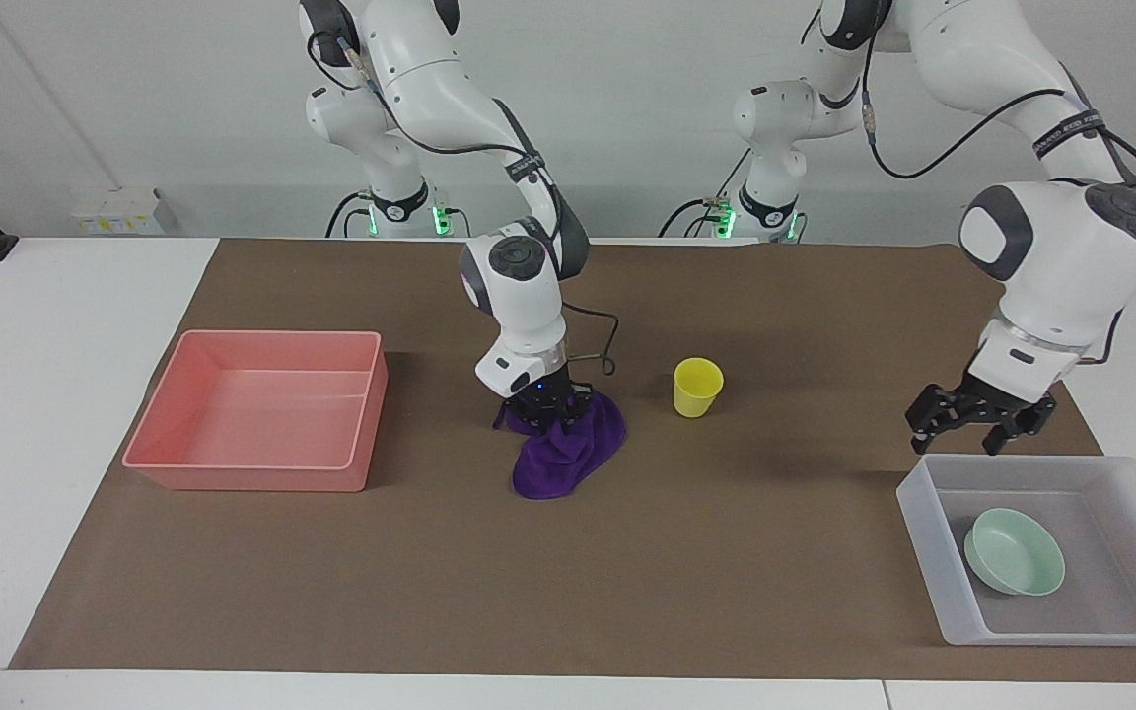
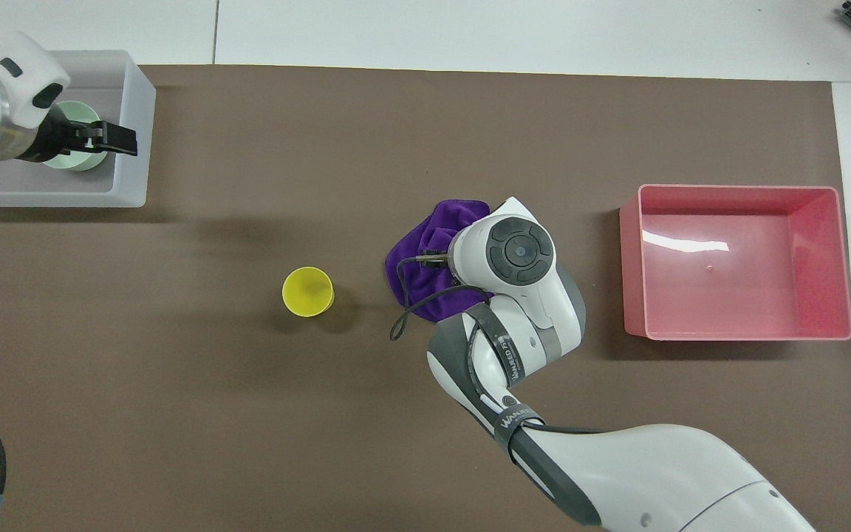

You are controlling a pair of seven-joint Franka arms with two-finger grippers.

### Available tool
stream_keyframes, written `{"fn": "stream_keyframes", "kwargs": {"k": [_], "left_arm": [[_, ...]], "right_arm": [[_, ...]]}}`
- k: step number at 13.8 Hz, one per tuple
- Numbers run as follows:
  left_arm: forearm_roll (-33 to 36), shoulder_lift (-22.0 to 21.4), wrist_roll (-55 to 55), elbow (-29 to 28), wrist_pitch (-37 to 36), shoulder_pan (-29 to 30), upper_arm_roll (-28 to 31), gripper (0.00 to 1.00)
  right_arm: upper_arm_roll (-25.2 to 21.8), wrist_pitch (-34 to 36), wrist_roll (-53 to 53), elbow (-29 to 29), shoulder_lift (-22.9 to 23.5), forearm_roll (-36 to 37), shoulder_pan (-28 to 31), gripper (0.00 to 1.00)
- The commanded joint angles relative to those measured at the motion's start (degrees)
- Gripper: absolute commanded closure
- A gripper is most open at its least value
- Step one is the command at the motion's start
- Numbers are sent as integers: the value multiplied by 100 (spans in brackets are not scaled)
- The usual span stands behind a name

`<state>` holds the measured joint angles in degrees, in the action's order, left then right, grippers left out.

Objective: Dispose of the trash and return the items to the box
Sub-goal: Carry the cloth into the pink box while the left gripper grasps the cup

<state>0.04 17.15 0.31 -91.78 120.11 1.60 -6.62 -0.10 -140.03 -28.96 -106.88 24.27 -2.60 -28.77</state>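
The right gripper point(image 1: 546, 402) is down on the purple cloth point(image 1: 568, 449), at the part of the heap nearest the robots. Its fingertips are buried in the folds, so whether they have closed on the fabric cannot be told from where I stand.

The cloth lies crumpled on the brown mat point(image 1: 430, 572), its longer run going from the gripper away from the robots. The pink bin point(image 1: 262, 409) sits toward the right arm's end of the table, apart from the cloth with bare mat between. That is the relation that matters: in my judgement the cloth must be lifted and carried sideways toward that bin, and the right arm is plainly the nearer one for it.

The left gripper point(image 1: 972, 419) hangs in the air, open and holding nothing, over the mat just beside the clear tray point(image 1: 923, 532). The green bowl point(image 1: 1014, 564) already rests inside that tray (nothing touching it).

The yellow cup point(image 1: 698, 387) stands upright on the mat beside the cloth, toward the left arm's end, not yet returned.
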Motion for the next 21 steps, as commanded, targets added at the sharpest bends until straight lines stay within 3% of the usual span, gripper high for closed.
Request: {"fn": "stream_keyframes", "kwargs": {"k": [1,4,7,14,20,21], "left_arm": [[-13,-351,-260,-820,397,-527,109,0],[-13,-720,-260,-1989,1573,-1125,100,0],[-13,-984,-260,-2685,1876,-1486,91,0],[-22,-1205,-295,-2976,1357,-1882,73,0],[-22,-1495,-706,-3916,2101,-2119,73,0],[-22,-1486,-1039,-4030,2504,-2128,73,32]], "right_arm": [[-8,642,-162,88,-413,101,143,100],[-8,1275,-162,106,-1080,101,398,100],[-8,1995,-145,211,-1625,101,740,100],[-16,2761,4,238,-2374,232,1259,100],[-8,2850,1522,238,-2445,435,2295,100],[-8,2798,1795,203,-2445,427,2471,100]]}}
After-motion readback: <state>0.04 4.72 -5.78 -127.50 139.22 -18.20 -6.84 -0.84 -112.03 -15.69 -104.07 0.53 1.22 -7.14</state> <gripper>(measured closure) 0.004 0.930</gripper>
